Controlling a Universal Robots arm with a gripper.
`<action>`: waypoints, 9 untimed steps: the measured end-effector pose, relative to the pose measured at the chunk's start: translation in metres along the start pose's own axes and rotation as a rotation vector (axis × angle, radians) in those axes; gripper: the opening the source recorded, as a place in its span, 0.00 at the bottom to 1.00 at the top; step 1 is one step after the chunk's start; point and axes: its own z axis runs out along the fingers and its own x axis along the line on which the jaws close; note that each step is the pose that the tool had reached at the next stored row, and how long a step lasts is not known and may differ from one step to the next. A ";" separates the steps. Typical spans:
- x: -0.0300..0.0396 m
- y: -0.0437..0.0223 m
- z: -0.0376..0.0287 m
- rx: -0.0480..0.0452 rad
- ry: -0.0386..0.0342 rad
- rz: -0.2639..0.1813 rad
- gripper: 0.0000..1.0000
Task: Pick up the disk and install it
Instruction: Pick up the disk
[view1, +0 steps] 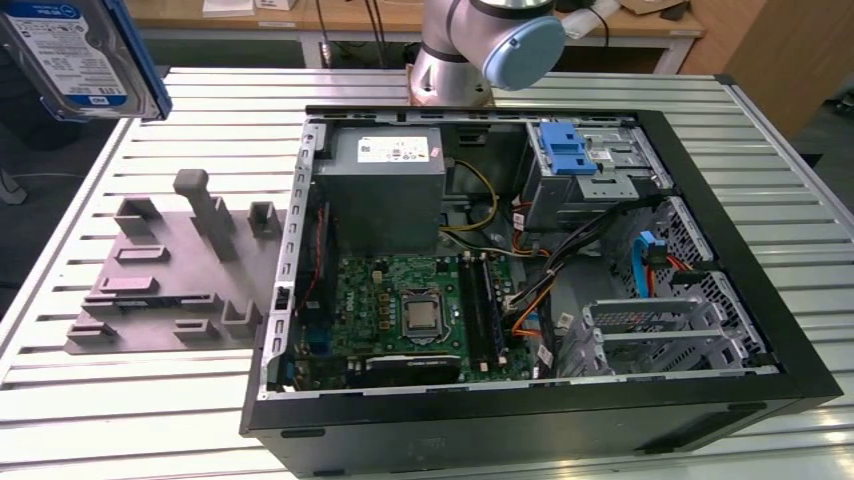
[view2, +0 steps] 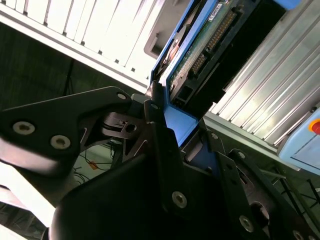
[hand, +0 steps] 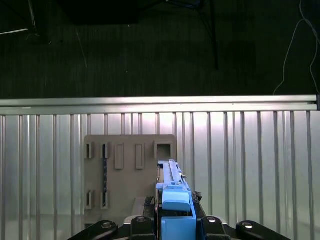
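The disk (view1: 74, 55) hangs high at the exterior view's far left, a silver drive with a blue-and-white label and a blue carrier frame. In the second wrist view my gripper (view2: 182, 127) is shut on the frame's blue end, with the disk (view2: 200, 45) sticking out beyond the black fingers (view2: 156, 117). In the first wrist view the disk (hand: 172, 185) shows edge-on between the gripper's (hand: 175, 225) fingers, above the grey fixture plate (hand: 130, 170).
The open computer case (view1: 747, 330) lies on the slatted metal table (view1: 134, 420), with the power-supply box (view1: 387, 190), motherboard (view1: 414, 315) and a drive cage with a blue latch (view1: 567, 150). The fixture plate (view1: 174, 270) sits on the case's left. The table edge (hand: 160, 102) borders dark floor.
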 end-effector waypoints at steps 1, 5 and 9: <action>0.0000 -0.0003 0.0000 0.0000 0.0000 0.000 0.36; 0.0000 -0.0012 -0.0001 -0.0001 0.0001 0.000 0.36; 0.0000 -0.0018 0.0000 0.0001 0.0000 0.000 0.36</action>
